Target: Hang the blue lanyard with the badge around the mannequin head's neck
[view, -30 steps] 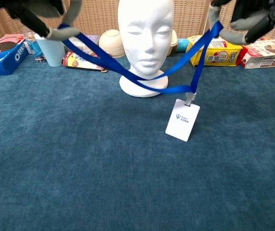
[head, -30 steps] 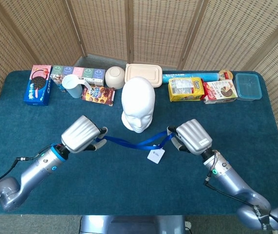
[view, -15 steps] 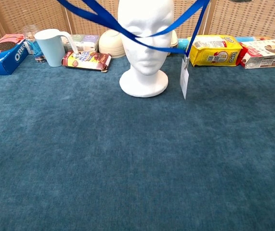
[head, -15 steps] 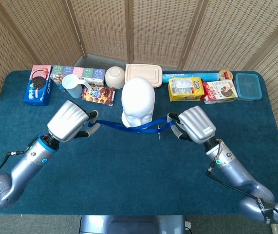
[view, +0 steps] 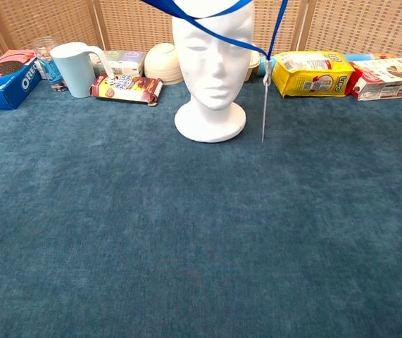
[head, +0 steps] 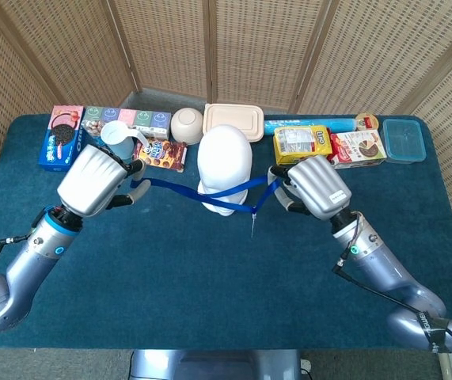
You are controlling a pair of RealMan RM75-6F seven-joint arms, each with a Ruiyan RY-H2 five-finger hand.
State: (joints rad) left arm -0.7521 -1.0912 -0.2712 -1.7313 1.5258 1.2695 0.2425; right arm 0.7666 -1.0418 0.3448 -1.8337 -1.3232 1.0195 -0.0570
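The white mannequin head [head: 225,165] stands upright at the table's middle, also in the chest view [view: 211,63]. The blue lanyard [head: 210,192] is stretched in front of its face between my two hands; in the chest view the lanyard [view: 218,32] crosses the forehead. My left hand [head: 95,180] grips its left end, my right hand [head: 314,187] grips the right end. The white badge [view: 264,109] hangs edge-on below the strap, right of the head, seen as the thin badge [head: 254,222] in the head view. Neither hand shows in the chest view.
Along the back stand an Oreo box [head: 61,138], a light blue cup [head: 119,139], a snack packet [head: 160,153], a bowl [head: 186,124], a beige lidded container [head: 235,120], a yellow bag [head: 302,145], a red-white box [head: 357,149] and a blue container [head: 404,139].
Both hands have risen and moved back toward the mannequin, lifting the lanyard from the neck base up to forehead height. The badge rose with it and now hangs edge-on.
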